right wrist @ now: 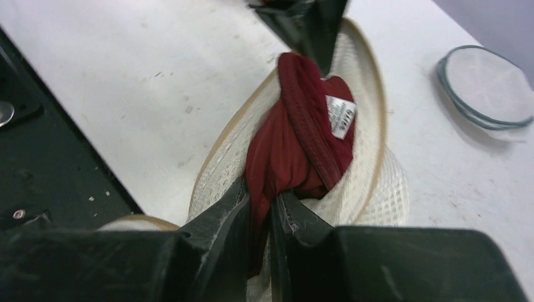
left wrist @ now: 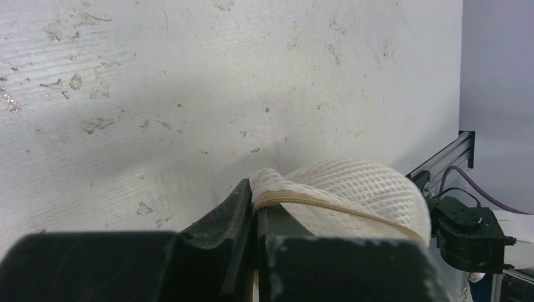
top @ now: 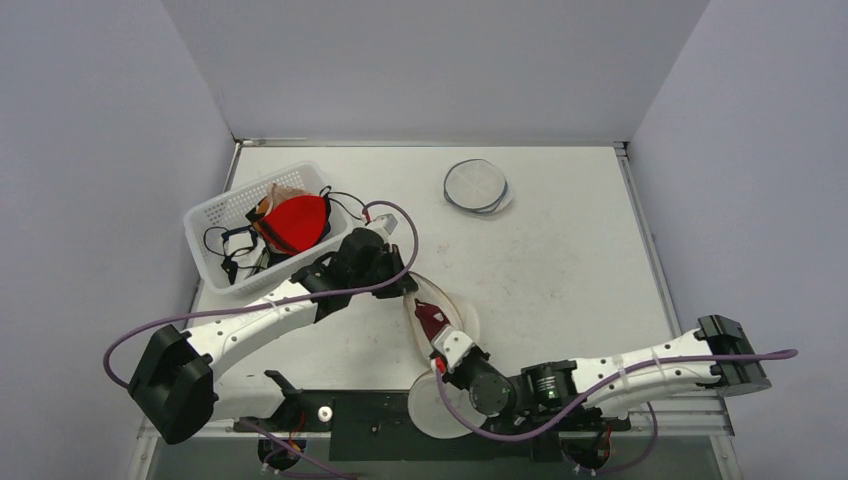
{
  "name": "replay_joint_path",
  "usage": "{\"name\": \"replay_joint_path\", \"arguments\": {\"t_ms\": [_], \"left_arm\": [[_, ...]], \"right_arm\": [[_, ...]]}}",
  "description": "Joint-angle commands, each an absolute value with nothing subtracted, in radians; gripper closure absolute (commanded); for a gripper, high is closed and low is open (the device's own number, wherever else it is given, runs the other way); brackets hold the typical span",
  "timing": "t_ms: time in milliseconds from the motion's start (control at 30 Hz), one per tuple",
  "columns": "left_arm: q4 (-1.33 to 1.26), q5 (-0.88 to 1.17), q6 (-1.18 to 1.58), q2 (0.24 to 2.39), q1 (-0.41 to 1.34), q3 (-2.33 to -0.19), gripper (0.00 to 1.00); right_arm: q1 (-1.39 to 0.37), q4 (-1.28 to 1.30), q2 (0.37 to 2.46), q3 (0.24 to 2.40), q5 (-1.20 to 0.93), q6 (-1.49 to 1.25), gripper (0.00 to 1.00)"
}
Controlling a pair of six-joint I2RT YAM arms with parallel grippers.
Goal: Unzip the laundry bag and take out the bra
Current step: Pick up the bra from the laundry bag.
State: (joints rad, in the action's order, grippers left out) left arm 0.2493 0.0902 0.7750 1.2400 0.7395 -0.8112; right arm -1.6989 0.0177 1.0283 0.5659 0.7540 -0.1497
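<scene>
Clamping one bra [right wrist: 291,143], one laundry bag [left wrist: 365,185]

Right half: the surface [top: 570,270] lies bare, a wide passage.
Rear centre: a flat round mesh pouch [top: 476,186], a low obstacle.
Left rear: the heaped basket [top: 215,225] blocks that corner.
Centre front: the laundry bag [top: 458,318], its mouth filled by the bra [top: 430,322], is hemmed between the left gripper [top: 408,284] and the right gripper [top: 436,340].
Near edge: both arms lie across.

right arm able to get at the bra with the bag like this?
Likely yes: the laundry bag gapes open, rim pinched by the left tool, and the right tool is shut on the bra inside.
</scene>
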Motion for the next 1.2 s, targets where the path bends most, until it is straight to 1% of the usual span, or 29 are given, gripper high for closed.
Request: {"name": "replay_joint_path", "arguments": {"t_ms": [0, 67, 167, 267, 367, 467, 600, 733, 900, 1033, 1067, 1167], "left_arm": [[0.021, -0.019, 0.774, 1.224, 0.698, -0.759, 1.00], [-0.052, -0.012, 0.787, 1.199, 0.699, -0.710, 1.00], [-0.167, -0.014, 0.809, 1.155, 0.707, -0.617, 1.00], [-0.263, -0.047, 0.817, 1.111, 0.731, -0.525, 1.00], [-0.357, -0.113, 0.821, 1.081, 0.788, -0.425, 1.00], [-0.431, -0.161, 0.824, 1.081, 0.840, -0.372, 1.00], [-0.411, -0.202, 0.814, 1.117, 0.872, -0.373, 1.00], [-0.409, -0.232, 0.821, 1.140, 0.877, -0.361, 1.00], [-0.399, -0.247, 0.835, 1.129, 0.881, -0.344, 1.00], [-0.337, -0.254, 0.850, 1.094, 0.880, -0.343, 1.00], [-0.321, -0.251, 0.856, 1.075, 0.880, -0.343, 0.96], [-0.272, -0.229, 0.866, 1.004, 0.878, -0.353, 0.67]], "right_arm": [[-1.724, -0.075, 0.884, 0.544, 0.906, -0.177, 0.95], [-1.683, -0.063, 0.858, 0.543, 0.930, -0.227, 0.95], [-1.561, -0.006, 0.861, 0.553, 0.897, -0.370, 0.95], [-1.400, 0.035, 0.867, 0.539, 0.783, -0.514, 0.95], [-1.258, -0.027, 0.859, 0.508, 0.574, -0.627, 0.95], [-1.157, -0.107, 0.845, 0.477, 0.410, -0.708, 0.95], [-1.037, -0.182, 0.828, 0.472, 0.190, -0.776, 0.95], [-0.933, -0.217, 0.784, 0.464, 0.050, -0.847, 0.95], [-0.862, -0.228, 0.732, 0.441, -0.043, -0.888, 0.95], [-0.844, -0.216, 0.732, 0.417, -0.088, -0.851, 0.95], [-0.844, -0.217, 0.730, 0.400, -0.091, -0.845, 0.95], [-0.841, -0.228, 0.726, 0.360, -0.109, -0.825, 0.95]]}}
